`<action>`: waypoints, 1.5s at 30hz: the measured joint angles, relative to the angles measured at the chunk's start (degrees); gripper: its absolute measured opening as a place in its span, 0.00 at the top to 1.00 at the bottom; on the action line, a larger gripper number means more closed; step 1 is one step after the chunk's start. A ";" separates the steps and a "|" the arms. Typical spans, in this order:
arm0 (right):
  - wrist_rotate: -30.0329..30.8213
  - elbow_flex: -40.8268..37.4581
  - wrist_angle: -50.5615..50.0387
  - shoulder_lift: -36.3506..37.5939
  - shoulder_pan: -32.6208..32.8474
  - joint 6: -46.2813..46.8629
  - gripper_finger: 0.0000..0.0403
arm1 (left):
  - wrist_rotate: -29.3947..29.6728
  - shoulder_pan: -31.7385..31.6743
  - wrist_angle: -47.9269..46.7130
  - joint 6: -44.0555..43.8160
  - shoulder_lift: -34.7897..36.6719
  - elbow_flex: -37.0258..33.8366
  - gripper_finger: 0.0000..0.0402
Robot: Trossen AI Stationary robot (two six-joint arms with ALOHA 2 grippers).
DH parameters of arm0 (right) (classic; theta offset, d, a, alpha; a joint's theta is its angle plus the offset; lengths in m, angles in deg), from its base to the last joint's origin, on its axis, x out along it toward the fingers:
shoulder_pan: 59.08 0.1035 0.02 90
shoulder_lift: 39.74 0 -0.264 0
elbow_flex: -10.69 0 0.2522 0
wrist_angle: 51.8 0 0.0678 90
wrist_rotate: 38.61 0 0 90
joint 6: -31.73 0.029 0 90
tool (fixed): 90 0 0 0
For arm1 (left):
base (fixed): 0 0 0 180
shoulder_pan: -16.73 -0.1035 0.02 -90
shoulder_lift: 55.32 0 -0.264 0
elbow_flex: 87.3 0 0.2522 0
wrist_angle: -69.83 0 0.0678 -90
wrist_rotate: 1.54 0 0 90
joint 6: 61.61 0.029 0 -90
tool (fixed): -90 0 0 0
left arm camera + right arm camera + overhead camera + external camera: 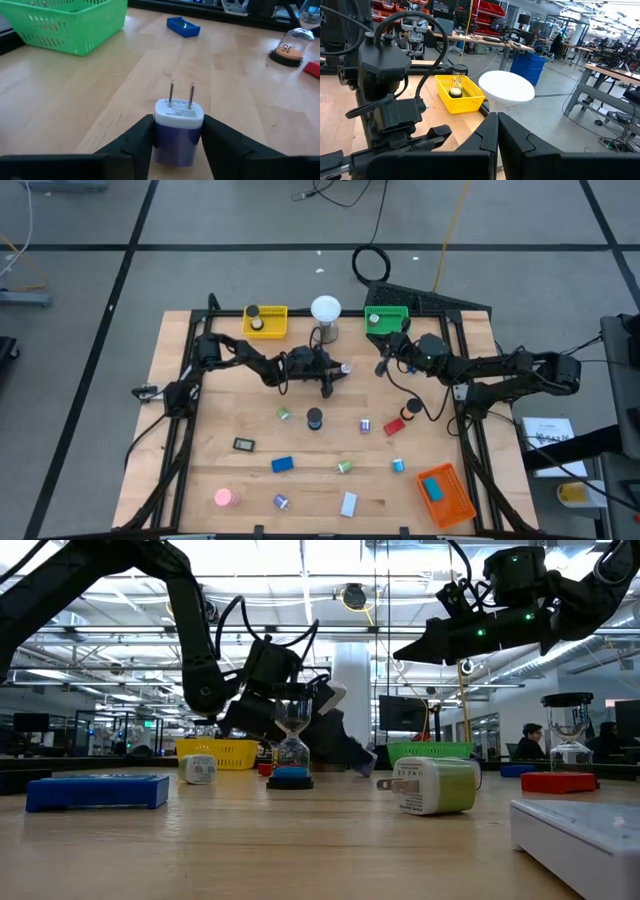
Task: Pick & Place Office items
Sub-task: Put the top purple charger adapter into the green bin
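My left gripper (338,370) is at the table's far middle, shut on a white-and-purple plug adapter (178,112). My right gripper (383,366) is shut and empty. It hangs high above the table in the low view (405,650), in front of the green tray (386,318). Small office items lie on the wood nearer the front: a blue block (282,464), a red block (394,425), a pink disc (225,498), a white block (348,503), and green and blue plug adapters. My left gripper pinches the plug adapter's purple body by its two sides (159,135), between the two fingers. The fingers come about level from the table's left. The two metal prongs (181,95) point away from the gripper. I cannot tell whether the adapter is clear of the wood.
A yellow tray (265,320) with a small item in it, a white disc on a stand (325,310) and the green tray stand along the far edge. An orange tray (445,495) holding a blue block sits at the front right. A small hourglass (292,745) stands mid-table.
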 joint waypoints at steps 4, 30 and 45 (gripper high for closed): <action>0.00 -0.01 0.00 0.00 0.14 0.02 1.00 | -0.08 -0.04 0.07 -0.25 -0.07 -0.04 0.48; 0.04 -0.01 2.40 0.00 0.13 2.49 1.00 | -4.58 -0.94 -11.62 6.60 9.73 -2.07 0.60; 0.07 10.86 -25.78 -2.73 0.52 16.02 1.00 | -2.42 -4.41 11.95 2.84 25.38 -31.03 0.81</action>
